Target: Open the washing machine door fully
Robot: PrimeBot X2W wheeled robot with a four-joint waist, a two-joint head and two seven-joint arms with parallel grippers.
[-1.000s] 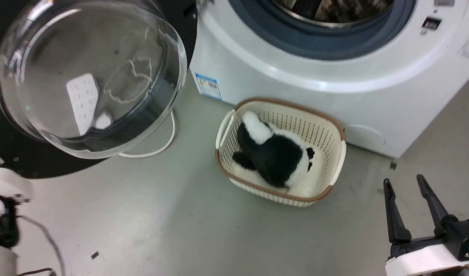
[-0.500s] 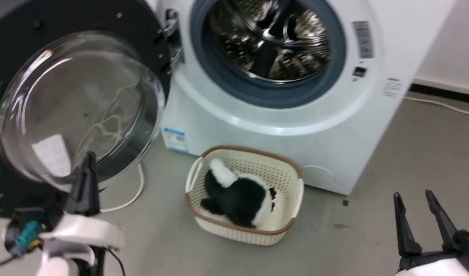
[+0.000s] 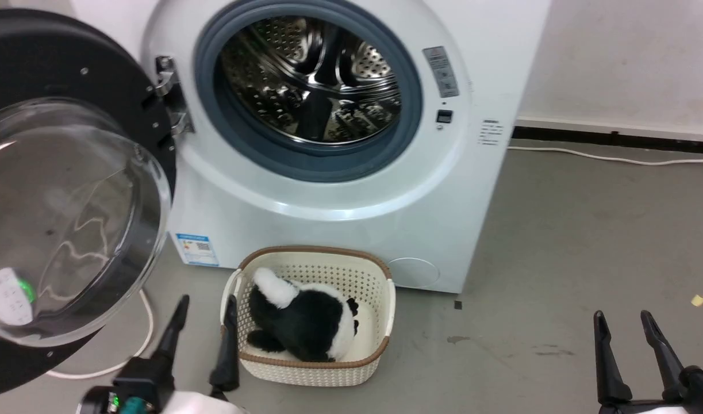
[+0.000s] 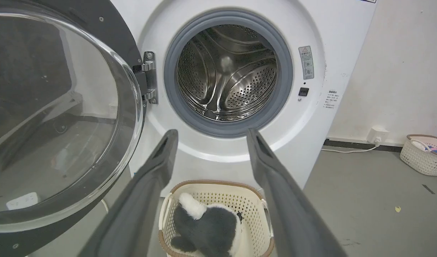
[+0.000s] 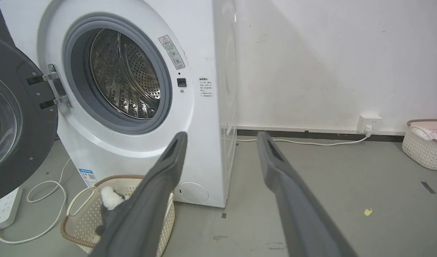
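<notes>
At upper left the door (image 3: 98, 75) has a glossy black rim around clear glass. The machine (image 3: 328, 218) is shiny white, its drum (image 3: 311, 80) bright perforated steel, its gasket (image 3: 305, 164) matt grey rubber. The basket (image 3: 314, 251) is cream perforated plastic, the toy (image 3: 305, 322) fluffy plush, the floor (image 3: 558, 241) dull grey.

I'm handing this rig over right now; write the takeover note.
Left gripper: open, empty, low near the basket, clear of the washing machine door.
Right gripper: open, empty, over floor at right.
Door stands wide open on its left hinge; the drum of the washing machine is fully exposed.
Done: door opened.
Left: probably nothing; perhaps check it's at its stop.
</notes>
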